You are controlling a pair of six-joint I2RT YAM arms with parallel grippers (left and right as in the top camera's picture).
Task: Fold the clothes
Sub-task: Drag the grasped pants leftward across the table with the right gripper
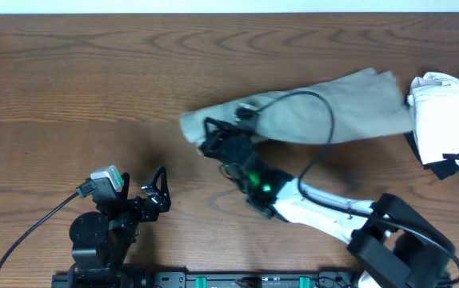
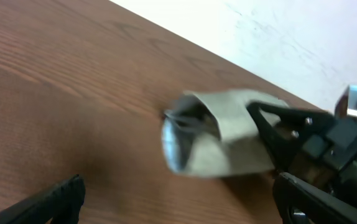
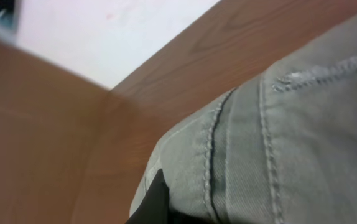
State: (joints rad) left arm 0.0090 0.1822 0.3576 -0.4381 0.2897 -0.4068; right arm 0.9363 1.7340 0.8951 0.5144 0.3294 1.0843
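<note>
Overhead looks straight down — low wrist views share the clothes (image 1: 357, 104).

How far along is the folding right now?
Partly folded: the khaki garment lies in a long wrinkled strip. In hand: the right gripper is shut on its left end. Left: the remaining folds; the left gripper sits open, apart from it.

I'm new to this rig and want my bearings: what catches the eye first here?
A wrinkled khaki garment lies across the middle and right of the table, the right arm reaching in with jaws shut on its left end. A white bundle sits at the right edge, and the left arm rests near the front left, jaws open.
</note>
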